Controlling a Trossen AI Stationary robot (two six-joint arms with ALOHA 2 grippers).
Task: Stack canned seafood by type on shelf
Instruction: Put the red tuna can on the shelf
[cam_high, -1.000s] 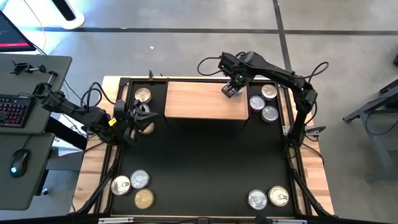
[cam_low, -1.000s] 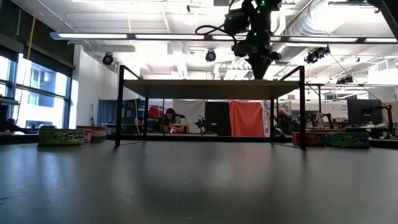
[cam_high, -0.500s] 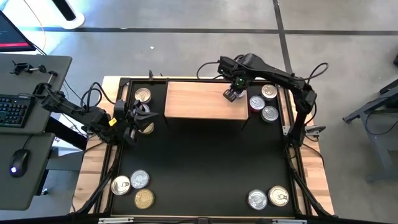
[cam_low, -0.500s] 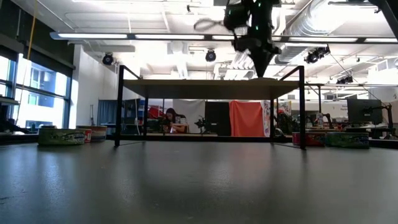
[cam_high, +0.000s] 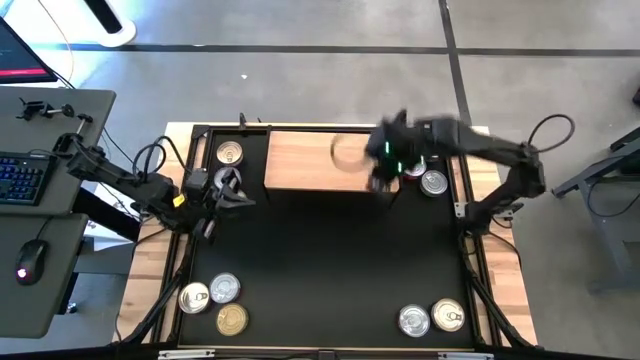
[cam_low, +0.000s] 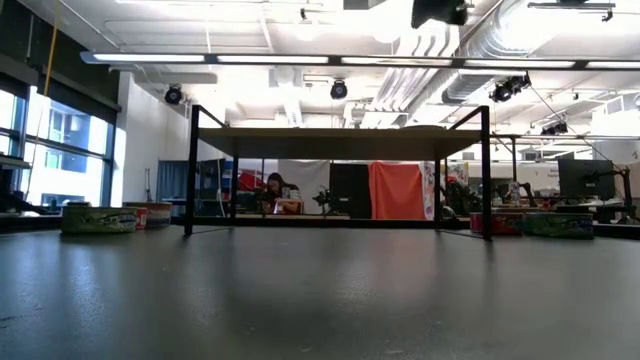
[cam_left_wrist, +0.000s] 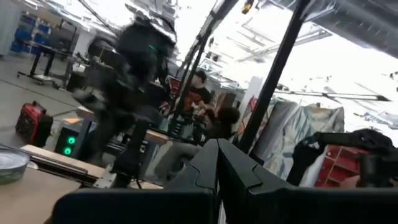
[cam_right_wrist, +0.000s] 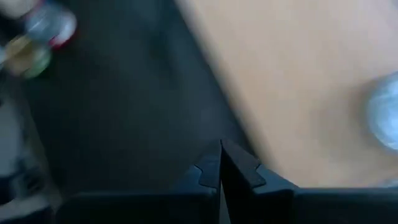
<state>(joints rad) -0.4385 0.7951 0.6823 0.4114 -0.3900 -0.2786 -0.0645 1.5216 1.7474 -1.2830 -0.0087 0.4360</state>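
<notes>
The shelf (cam_high: 320, 160), a light wooden board on thin black legs (cam_low: 190, 170), stands at the far middle of the black mat. The canned seafood sits on the mat in groups: some tins at the far left (cam_high: 230, 152), three at the near left (cam_high: 225, 290), two at the near right (cam_high: 430, 318), and some at the far right (cam_high: 432, 182), partly under my right arm. My right gripper (cam_high: 382, 178) is shut and blurred, hanging high over the shelf's near right corner (cam_right_wrist: 261, 118). My left gripper (cam_high: 235, 190) is shut, raised left of the shelf.
The mat's middle (cam_high: 320, 260) lies bare between the tin groups. A desk with a keyboard (cam_high: 20, 175) and a mouse stands left of the table. People sit in the room beyond the shelf (cam_low: 270, 190). A tin (cam_left_wrist: 9, 165) shows at the edge of the left wrist view.
My right gripper, now shut after setting down a tin, has risen off the shelf's far right part. It has swung fast toward the table's near edge, to above the shelf's near right corner, and has left the top of the low view. My left gripper has turned a little in place.
</notes>
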